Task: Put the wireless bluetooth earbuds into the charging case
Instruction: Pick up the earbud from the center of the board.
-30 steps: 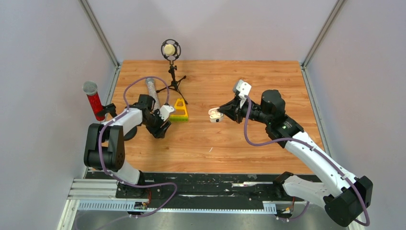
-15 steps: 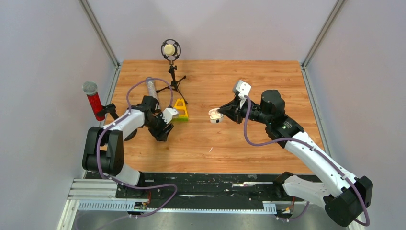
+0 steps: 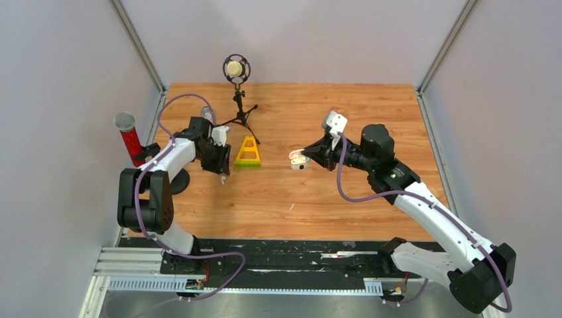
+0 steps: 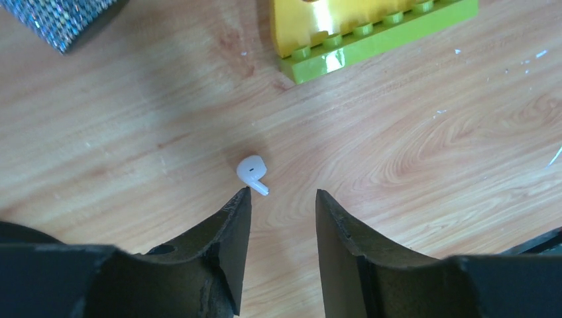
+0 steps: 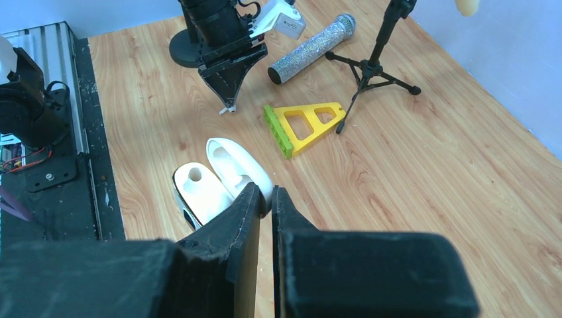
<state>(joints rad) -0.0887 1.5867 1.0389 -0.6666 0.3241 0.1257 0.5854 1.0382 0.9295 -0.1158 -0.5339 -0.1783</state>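
Though well apart, one earbud [image 4: 252, 173]; one charging case [image 5: 202, 192]

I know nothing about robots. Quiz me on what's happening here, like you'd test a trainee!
1. True or false: the left claw holds the earbud in the air.
2. The right claw grips: A) the microphone, B) the charging case, C) the yellow wedge?
3. Is the case's lid open or shut?
Key: 1 false, it lies on the table; 2 B; 3 open.
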